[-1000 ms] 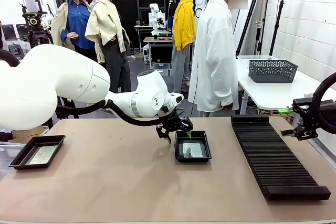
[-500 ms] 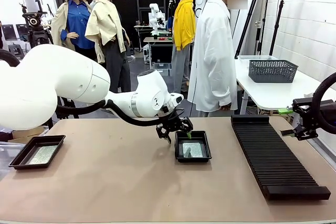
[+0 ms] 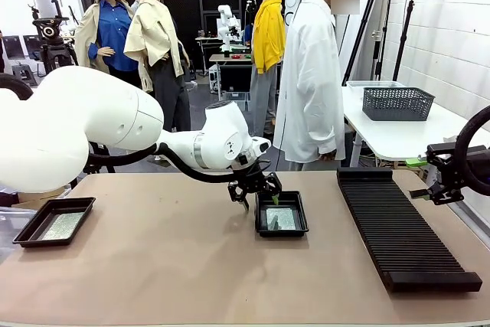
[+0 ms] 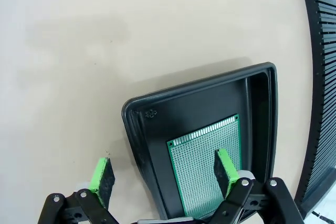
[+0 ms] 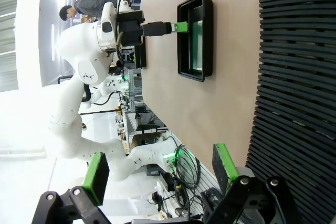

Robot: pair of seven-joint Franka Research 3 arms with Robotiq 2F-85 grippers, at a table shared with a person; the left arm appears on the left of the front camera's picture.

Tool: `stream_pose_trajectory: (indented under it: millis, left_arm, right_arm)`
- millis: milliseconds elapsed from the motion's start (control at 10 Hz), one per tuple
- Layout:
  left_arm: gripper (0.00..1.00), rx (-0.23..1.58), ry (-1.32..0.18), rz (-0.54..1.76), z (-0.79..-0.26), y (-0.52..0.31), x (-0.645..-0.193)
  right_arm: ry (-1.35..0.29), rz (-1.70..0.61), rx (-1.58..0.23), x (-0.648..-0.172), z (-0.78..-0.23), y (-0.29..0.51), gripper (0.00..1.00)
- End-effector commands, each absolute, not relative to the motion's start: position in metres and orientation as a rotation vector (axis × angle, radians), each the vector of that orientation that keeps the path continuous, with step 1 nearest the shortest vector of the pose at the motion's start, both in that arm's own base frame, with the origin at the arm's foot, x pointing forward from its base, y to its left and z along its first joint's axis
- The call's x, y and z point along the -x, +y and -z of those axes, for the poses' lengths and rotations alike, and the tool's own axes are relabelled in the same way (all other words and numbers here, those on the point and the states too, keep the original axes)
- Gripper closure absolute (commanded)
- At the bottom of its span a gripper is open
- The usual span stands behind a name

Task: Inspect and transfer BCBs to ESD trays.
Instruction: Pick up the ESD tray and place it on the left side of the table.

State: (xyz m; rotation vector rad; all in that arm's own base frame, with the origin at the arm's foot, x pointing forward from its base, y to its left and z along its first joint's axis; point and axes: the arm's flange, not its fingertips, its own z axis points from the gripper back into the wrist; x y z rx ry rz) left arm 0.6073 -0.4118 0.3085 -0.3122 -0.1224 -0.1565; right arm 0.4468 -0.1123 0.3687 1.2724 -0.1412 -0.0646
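— Where is the left end effector (image 3: 255, 193) found, and is anything gripped?

— Nothing is gripped; its jaws are spread wide and empty. In the left wrist view one green pad (image 4: 226, 169) is seen over the board (image 4: 207, 169), the other outside the tray (image 4: 210, 103) wall, above bare tabletop (image 4: 79, 51). The near rim is thus straddled, probably because the tray is about to be gripped there.

— And the board itself?

— It is laid flat on the tray floor, toward one side, with black floor left bare beside it. The tray is set mid-tabletop, near the rack (image 3: 402, 227).

— Is another board accounted for?

— A second tray (image 3: 53, 221) at the far left edge is seen with a board (image 3: 63, 225) lying in it.

— What of the right end effector (image 3: 436, 181)?

— It is held open and empty at the right edge, beside the rack, presumably kept clear of the left arm's work. A person (image 3: 312, 74) is stood at the far side.
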Motion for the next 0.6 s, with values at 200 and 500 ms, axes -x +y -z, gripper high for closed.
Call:
stream_pose_trajectory:
  millis: [200,500]
  left_arm:
    - [0.23,0.289,-0.15,0.15,-0.3106,-0.4114,-0.6112]
    - [0.63,0.288,-0.143,0.154,-0.3087,-0.4128,-0.6128]
  right_arm:
    - [-0.147,0.07,-1.264,-0.4444,-0.3691,-0.1107,0.0]
    - [-0.147,0.07,-1.264,-0.4444,-0.3691,-0.1107,0.0]
